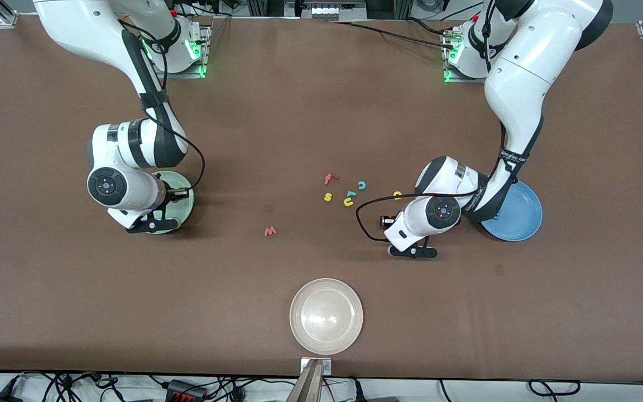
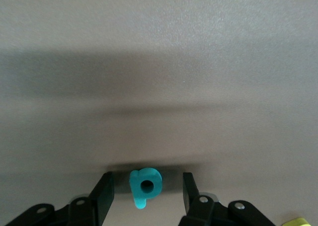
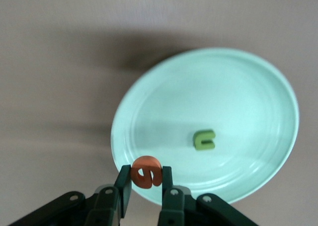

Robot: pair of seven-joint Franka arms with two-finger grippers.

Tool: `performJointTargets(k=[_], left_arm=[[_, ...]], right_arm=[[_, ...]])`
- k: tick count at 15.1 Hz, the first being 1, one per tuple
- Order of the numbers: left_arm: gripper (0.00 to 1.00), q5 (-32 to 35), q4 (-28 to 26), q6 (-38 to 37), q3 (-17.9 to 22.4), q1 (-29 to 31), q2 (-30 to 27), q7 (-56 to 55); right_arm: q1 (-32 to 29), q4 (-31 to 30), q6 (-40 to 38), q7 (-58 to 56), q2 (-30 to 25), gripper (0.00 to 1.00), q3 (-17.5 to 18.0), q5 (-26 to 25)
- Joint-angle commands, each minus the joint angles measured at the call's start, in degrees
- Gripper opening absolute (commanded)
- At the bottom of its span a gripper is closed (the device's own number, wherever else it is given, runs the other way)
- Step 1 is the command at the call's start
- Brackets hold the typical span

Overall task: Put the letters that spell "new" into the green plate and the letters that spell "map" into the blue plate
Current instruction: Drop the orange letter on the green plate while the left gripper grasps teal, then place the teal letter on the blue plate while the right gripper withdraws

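My left gripper (image 2: 146,192) is down at the table, open, with the teal p (image 2: 145,186) lying flat between its fingers and a gap on each side. This is beside the blue plate (image 1: 519,215), toward the table's middle. The yellow a (image 1: 397,195) lies close by. My right gripper (image 3: 145,184) is shut on the orange e (image 3: 146,172) over the rim of the green plate (image 3: 223,97). The green n (image 3: 204,139) lies in that plate. The reddish w (image 1: 270,231) lies alone on the table, nearer the camera than the letter cluster.
A cluster of loose letters lies mid-table: red f (image 1: 330,178), teal c (image 1: 361,185), yellow s (image 1: 327,196), yellow u (image 1: 348,202) and one more teal letter (image 1: 350,194). A whitish-beige plate (image 1: 326,316) stands near the front edge.
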Motion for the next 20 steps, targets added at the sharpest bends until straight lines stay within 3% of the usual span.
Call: performJointTargets(k=[1,4,9,12,14,15,20], left_arm=[[0.33,0.4,0.1,0.3,0.5,-0.6,0.1,-1.2],[0.08,0.7,-0.3,-0.6,0.5,-0.5,-0.1,-0.9],[0.03,1.0,0.8,-6.9,1.5,0.2,-2.5,-0.7],[0.03,6.4,2.2,-13.0,1.5,0.5,-5.4,-0.7],[0.03,8.7,3.0,-17.3,1.4,1.8,-6.8,-0.2],[0.03,8.8,3.1,-19.2,1.4,2.7,-7.5,0.2],[0.03,8.8,2.0,-24.7,1.5,8.5,-9.5,10.3]], right_arm=[[-0.4,-5.8,4.2,-0.9,-2.1,0.17,0.7,-0.7],[-1.5,-6.6,7.2,-1.0,-1.0,0.17,0.7,-0.7],[-1.8,-6.6,9.8,-1.0,0.6,0.19,0.7,-0.7],[-2.1,-6.6,10.1,-0.8,1.4,0.39,0.7,-0.6],[-2.5,-6.3,10.2,-0.6,1.7,0.84,0.7,-0.5],[-2.7,-6.1,9.8,-0.4,1.3,1.00,0.7,-0.5],[-2.4,-1.8,7.8,2.2,0.5,1.00,0.8,0.4]])
